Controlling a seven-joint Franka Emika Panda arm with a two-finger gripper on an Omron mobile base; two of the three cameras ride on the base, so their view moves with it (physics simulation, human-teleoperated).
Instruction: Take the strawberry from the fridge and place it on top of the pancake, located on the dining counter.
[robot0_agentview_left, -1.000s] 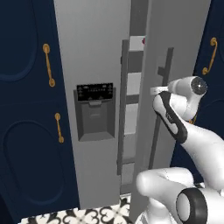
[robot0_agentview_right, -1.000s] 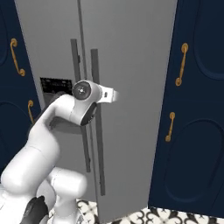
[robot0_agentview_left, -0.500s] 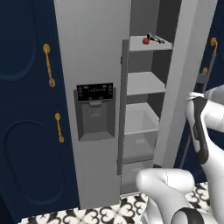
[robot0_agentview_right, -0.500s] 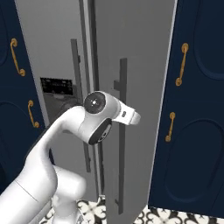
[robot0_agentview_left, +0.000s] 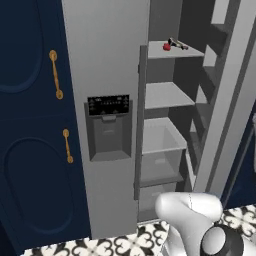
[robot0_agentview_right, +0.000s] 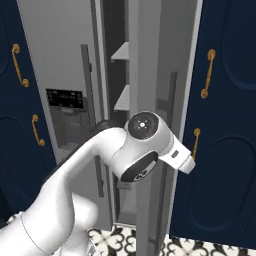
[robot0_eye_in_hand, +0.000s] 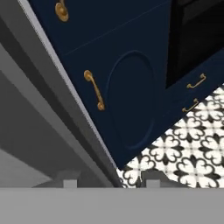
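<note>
The jaws (robot0_eye_in_hand: 106, 183) stand apart with nothing between them, just off the edge of the open fridge door (robot0_eye_in_hand: 52, 109).
Only their two finger tips (robot0_eye_in_hand: 70, 183) show in the hand view, with a navy cabinet (robot0_eye_in_hand: 131, 96) and patterned floor tiles (robot0_eye_in_hand: 188, 148) beyond. In the left base view the fridge (robot0_agentview_left: 107, 75) has its right door swung wide, and the strawberry (robot0_agentview_left: 166, 46) sits on the top shelf (robot0_agentview_left: 172, 51), just beside a thin dark item (robot0_agentview_left: 178, 44).

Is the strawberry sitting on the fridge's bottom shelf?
No, the strawberry sits on the top shelf of the open fridge, beside a dark thin item.
</note>
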